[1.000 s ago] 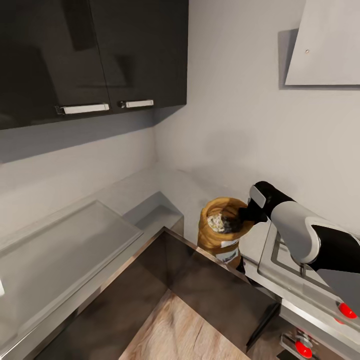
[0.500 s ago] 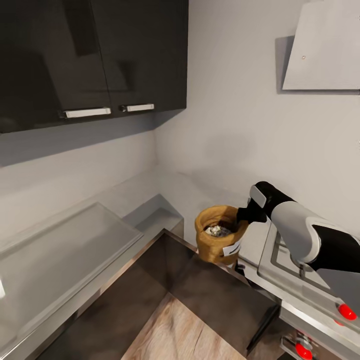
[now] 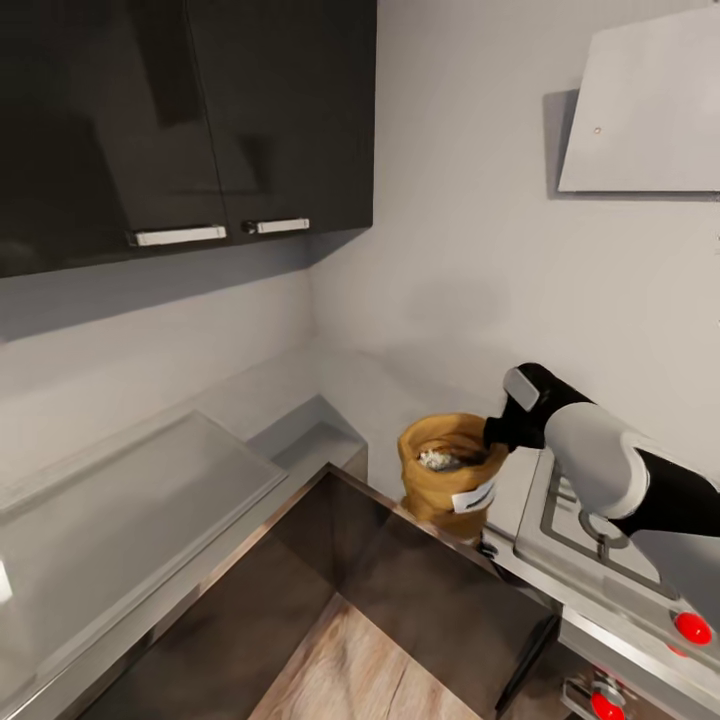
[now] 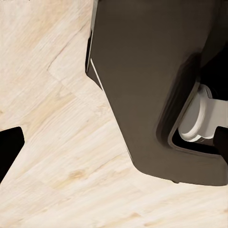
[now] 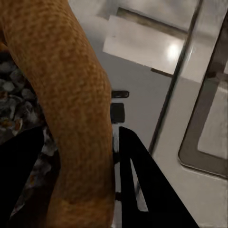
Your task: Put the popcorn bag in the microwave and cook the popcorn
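Popcorn bag [image 3: 447,478] pinched at rim by right tool [image 3: 497,433], beside hob [image 3: 590,520].

In the head view the right gripper [image 3: 497,433] is partly hidden — its fingertips vanish at the rolled rim of the popcorn bag [image 3: 447,478], so whether they pinch the paper cannot be told there. The bag's white label [image 3: 473,497] is too small to read. The bag's base is in view at the countertop [image 3: 330,390] edge. The gas hob [image 3: 600,520] is cut off by the right edge. In the right wrist view the popcorn [image 5: 19,118] is blurred — half covered by a dark finger [image 5: 142,180].
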Controlling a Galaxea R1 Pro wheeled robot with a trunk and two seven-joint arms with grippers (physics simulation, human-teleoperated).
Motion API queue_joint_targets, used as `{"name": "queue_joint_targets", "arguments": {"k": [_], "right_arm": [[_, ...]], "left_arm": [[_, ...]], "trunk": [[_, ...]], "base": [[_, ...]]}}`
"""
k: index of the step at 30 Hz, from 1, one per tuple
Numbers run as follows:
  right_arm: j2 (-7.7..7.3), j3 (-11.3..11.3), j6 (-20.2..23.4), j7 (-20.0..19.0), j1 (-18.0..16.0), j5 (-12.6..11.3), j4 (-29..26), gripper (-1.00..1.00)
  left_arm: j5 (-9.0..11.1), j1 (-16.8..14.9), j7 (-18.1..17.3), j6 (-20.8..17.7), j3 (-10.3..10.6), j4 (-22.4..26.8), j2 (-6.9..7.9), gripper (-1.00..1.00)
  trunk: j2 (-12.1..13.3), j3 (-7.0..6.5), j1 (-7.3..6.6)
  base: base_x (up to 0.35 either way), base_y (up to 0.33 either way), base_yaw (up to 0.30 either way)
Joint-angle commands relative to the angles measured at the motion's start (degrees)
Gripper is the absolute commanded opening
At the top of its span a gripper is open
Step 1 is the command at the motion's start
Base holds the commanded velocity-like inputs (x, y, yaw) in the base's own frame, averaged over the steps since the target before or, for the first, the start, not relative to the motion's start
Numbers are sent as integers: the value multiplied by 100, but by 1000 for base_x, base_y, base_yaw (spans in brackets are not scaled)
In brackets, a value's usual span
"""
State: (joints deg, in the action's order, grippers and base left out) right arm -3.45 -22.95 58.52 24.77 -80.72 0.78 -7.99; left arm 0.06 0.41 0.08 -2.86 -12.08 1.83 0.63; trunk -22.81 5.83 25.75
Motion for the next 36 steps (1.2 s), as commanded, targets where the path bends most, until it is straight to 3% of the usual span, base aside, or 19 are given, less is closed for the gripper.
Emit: {"name": "queue_joint_targets", "arguments": {"k": [1,4,7,10,14,19,25,36], "right_arm": [[2,-263,7,260,-5,-23,-32,-100],[2,-1087,-21,1232,-5,-31,-199,-100],[2,-1401,-47,2051,-5,-64,-299,-100],[2,-1514,-56,2145,-5,-68,-331,-100],[2,-1938,-60,2178,-5,-65,-664,-100],[2,-2052,-60,2181,-5,-66,-1085,-100],[2,-2299,-63,2181,-5,-69,-1150,-100],[2,-2319,-382,2543,-5,-69,-1222,-100]], "left_arm": [[1,3,1,-30,-29,19,-1,100],[2,3,1,-30,-30,19,-1,100],[1,3,1,-30,-29,19,-1,100],[1,3,1,-30,-30,19,-1,100],[2,3,1,-8,-26,19,-1,100],[0,3,1,-33,-22,19,-3,100],[-2,3,1,-39,-22,19,-1,100],[2,3,1,-39,-39,19,3,100]], "trunk": [[-10,1,4],[-10,-27,4],[-10,-55,4],[-10,-83,4],[-10,-121,4],[-10,-168,4],[-10,-224,4],[-10,-260,4]], "base": [[0,0,0],[0,0,0],[0,0,0],[0,0,0],[0,0,0],[-19,-1,0],[-269,-52,1],[-320,74,-48]]}}
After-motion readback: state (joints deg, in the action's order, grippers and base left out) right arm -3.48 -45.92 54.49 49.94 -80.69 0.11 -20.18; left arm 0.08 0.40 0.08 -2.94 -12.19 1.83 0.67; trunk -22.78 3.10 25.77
